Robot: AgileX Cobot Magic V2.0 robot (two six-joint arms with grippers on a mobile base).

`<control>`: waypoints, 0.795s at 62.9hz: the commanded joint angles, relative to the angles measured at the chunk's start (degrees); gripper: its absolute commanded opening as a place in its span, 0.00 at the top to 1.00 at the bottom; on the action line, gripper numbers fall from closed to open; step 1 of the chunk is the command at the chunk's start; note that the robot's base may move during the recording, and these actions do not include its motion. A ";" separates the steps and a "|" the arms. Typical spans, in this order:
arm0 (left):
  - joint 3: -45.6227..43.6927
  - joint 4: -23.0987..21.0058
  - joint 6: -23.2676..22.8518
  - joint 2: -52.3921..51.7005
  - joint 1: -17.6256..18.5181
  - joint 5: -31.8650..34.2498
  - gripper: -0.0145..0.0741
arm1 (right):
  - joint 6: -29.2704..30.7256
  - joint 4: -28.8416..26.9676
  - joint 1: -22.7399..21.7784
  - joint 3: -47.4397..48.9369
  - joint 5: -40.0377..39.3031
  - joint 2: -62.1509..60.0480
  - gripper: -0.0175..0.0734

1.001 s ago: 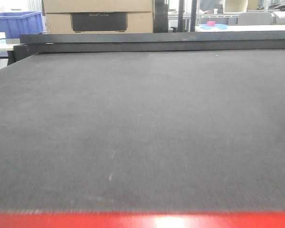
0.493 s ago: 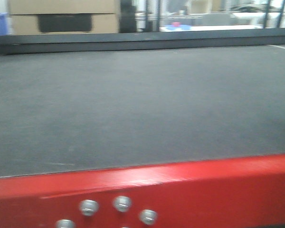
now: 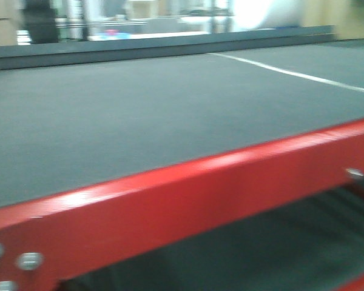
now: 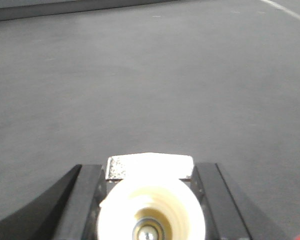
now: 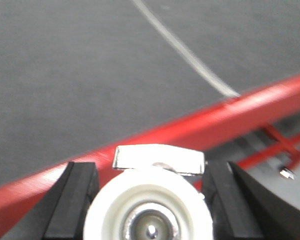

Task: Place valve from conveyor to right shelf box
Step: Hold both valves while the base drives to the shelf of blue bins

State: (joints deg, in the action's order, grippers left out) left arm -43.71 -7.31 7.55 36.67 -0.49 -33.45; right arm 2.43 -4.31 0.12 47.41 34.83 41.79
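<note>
The conveyor (image 3: 139, 115) is a wide dark grey woven belt with a black rail (image 3: 109, 50) along its far edge. In the left wrist view, my left gripper (image 4: 150, 172) is shut on a valve (image 4: 151, 212), a cream-white round body with a shiny metal block on top, held above the belt (image 4: 140, 75). In the right wrist view, my right gripper (image 5: 157, 172) is shut on a second, similar white valve (image 5: 149, 212), held over the red beam (image 5: 190, 130) at the belt's near edge. The right shelf box is out of view.
A red metal beam (image 3: 188, 194) with bolts (image 3: 29, 261) runs along the belt's near edge, with a dark lower level (image 3: 261, 254) beneath it. A white line (image 3: 297, 75) crosses the belt at right. Blurred boxes and racks stand beyond the far rail.
The front view has swung to the right and pulled back. The red beam now crosses the frame at a slant, the white line has come in, and the cardboard boxes have slid off left.
</note>
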 commanded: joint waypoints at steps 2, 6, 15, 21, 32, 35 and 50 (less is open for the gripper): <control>-0.22 -0.72 -0.09 -0.38 0.17 3.06 0.96 | 0.09 0.46 -0.10 0.42 -4.21 -0.63 0.99; -0.22 -0.72 -0.09 -0.38 0.17 3.06 0.96 | 0.09 0.46 -0.10 0.42 -4.21 -0.63 0.99; -0.22 -0.72 -0.09 -0.38 0.17 3.06 0.96 | 0.09 0.46 -0.10 0.42 -4.21 -0.63 0.99; -0.22 -0.72 -0.09 -0.38 0.17 3.06 0.96 | 0.09 0.46 -0.10 0.42 -4.21 -0.63 0.99; -0.22 -0.72 -0.09 -0.38 0.17 3.06 0.96 | 0.09 0.46 -0.10 0.42 -4.21 -0.63 0.99; -0.22 -0.72 -0.09 -0.38 0.17 3.06 0.96 | 0.09 0.46 -0.10 0.42 -4.21 -0.63 0.99; -0.22 -0.72 -0.09 -0.38 0.17 3.06 0.96 | 0.09 0.46 -0.10 0.42 -4.21 -0.63 0.99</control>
State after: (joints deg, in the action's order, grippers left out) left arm -43.71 -7.31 7.55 36.67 -0.49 -33.45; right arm 2.43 -4.31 0.12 47.41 34.72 41.79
